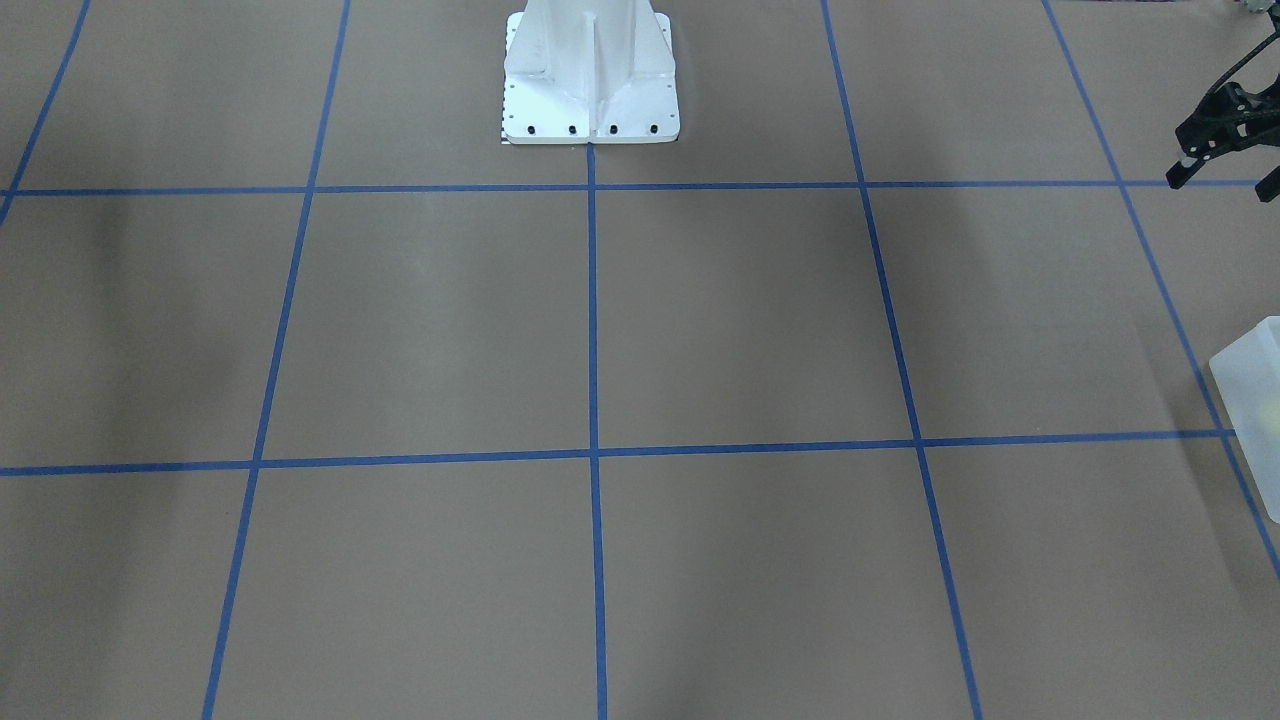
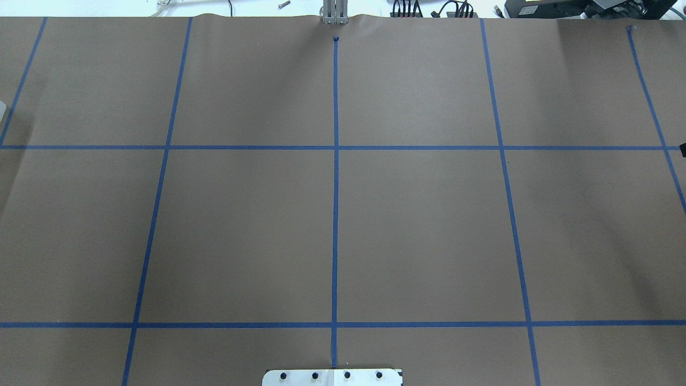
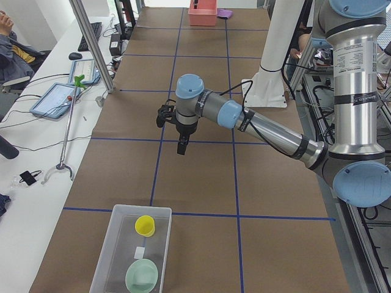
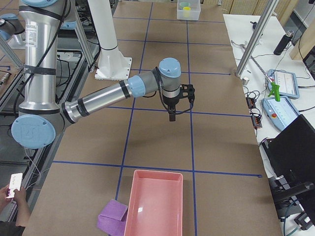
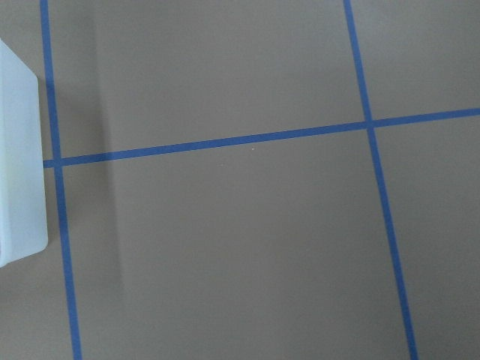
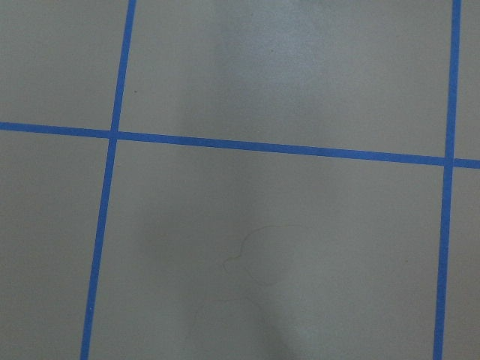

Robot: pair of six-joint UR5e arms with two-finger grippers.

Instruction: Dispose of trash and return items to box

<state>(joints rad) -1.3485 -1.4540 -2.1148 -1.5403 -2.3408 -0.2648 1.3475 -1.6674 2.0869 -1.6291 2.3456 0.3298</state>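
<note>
A tabletop (image 2: pixel 418 225) covered in brown paper and marked with a grid of blue tape lines is stretching out in front of a white metal robot base (image 1: pixel 590 80). The translucent milky-white plastic rectangular box (image 3: pixel 119 244) is sitting at the tabletop's end on the robot's left, with its top open. Inside it, a small yellow cup (image 3: pixel 145 225) is standing toward the end nearer the arms, a pale green round bowl (image 3: pixel 142 276) is resting at the other end, and a small white scrap (image 3: pixel 139 252) is lying between them. The black left hand (image 3: pixel 182 148) is hanging above the tabletop with its fingers pointing down, high over the tabletop and well apart from the box. Only part of it is showing in the front-facing view, but its fingers are wide open. The black right hand (image 4: pixel 171 117) is likewise pointing down above the tabletop, but its finger spacing cannot be told. At the end on the robot's right, a pink rectangular plastic tray (image 4: pixel 155 206) is lying flat, with a purple cloth (image 4: pixel 112 216) sitting just beside its long side, toward the robot.
</note>
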